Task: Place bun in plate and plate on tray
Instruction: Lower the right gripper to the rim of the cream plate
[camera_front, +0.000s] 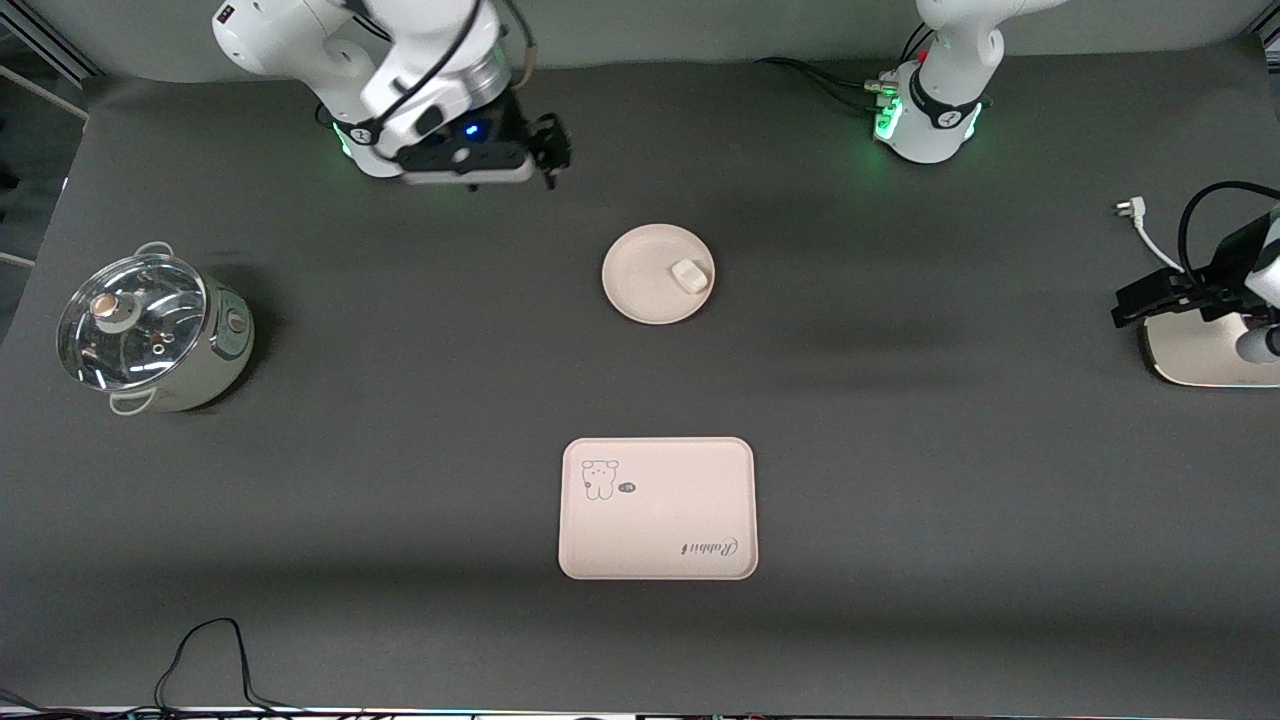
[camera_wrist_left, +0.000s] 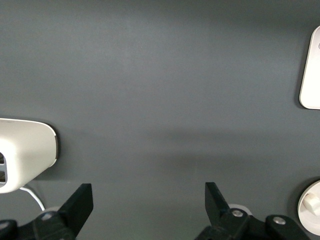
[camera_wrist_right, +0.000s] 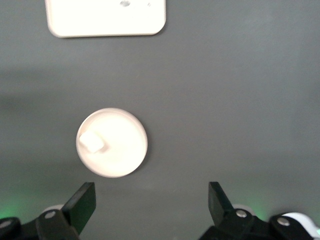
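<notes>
Your left wrist view cuts the tray (camera_wrist_left: 311, 70) and plate (camera_wrist_left: 310, 207) at its edge, your right wrist view clips the tray's top, front view loses the gold base (camera_front: 1205, 350) at the edge, tray lettering unreadable from either wrist.

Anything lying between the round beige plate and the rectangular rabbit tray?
Nothing: only bare dark mat separates the round beige plate from the rectangular rabbit tray, per the front view.

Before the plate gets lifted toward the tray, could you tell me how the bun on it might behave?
The bun sits loose near the plate's rim, so it may slide when tilted. It looks small and light; the raised rim should probably hold it.
</notes>
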